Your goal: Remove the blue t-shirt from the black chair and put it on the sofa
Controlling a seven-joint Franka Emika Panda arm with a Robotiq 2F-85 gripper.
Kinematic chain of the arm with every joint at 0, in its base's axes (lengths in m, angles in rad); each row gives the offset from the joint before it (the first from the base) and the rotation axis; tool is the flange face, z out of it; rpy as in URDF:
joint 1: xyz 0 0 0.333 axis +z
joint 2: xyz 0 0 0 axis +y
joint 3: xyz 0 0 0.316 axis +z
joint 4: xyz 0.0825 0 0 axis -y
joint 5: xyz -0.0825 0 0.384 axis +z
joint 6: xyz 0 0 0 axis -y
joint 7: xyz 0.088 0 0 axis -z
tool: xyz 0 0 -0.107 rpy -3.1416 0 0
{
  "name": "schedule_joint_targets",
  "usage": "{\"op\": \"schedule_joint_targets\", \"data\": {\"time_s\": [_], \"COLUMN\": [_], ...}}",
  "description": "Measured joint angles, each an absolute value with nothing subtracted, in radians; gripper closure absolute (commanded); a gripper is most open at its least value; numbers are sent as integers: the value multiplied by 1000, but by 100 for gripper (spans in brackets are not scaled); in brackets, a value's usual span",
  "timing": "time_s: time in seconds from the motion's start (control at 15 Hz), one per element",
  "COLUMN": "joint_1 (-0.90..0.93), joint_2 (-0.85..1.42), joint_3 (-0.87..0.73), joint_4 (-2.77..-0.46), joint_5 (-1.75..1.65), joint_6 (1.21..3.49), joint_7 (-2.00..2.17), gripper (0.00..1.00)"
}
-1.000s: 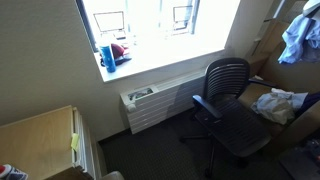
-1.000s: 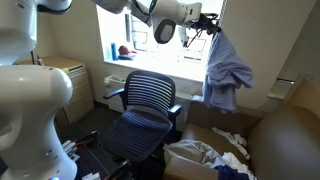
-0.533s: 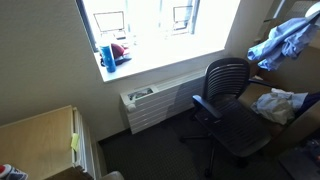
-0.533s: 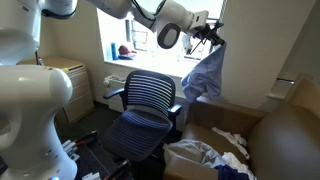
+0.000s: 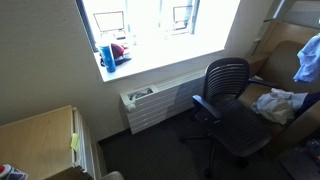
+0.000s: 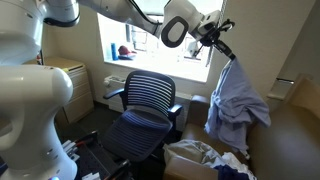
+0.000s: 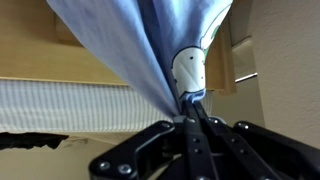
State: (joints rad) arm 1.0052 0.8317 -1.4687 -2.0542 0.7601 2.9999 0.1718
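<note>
The pincer (image 6: 222, 43), clamped on the blue t-shirt (image 6: 236, 100), dangles it clear of the black chair (image 6: 148, 100) near the sofa (image 6: 292, 135), so only placing it there remains.

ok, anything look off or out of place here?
Only a crumpled heap of light clothes lying beside the black chair. The blue t-shirt hangs bunched from the tool, as expected.

The blue t-shirt (image 6: 238, 105) hangs limp and bunched in the air, pinched at its top, over the brown sofa (image 6: 295, 135). The black mesh-backed chair (image 6: 147, 100) stands upright nearby, apart from the shirt.
</note>
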Motion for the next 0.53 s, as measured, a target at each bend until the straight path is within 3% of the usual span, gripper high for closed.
{"op": "schedule_joint_targets", "data": {"time_s": [0.53], "joint_1": [1020], "joint_2": [828], "joint_3": [-1476], "joint_4": [-2084], "joint_5": [504], "joint_6": [2961], "joint_7": [293], "gripper": [99]}}
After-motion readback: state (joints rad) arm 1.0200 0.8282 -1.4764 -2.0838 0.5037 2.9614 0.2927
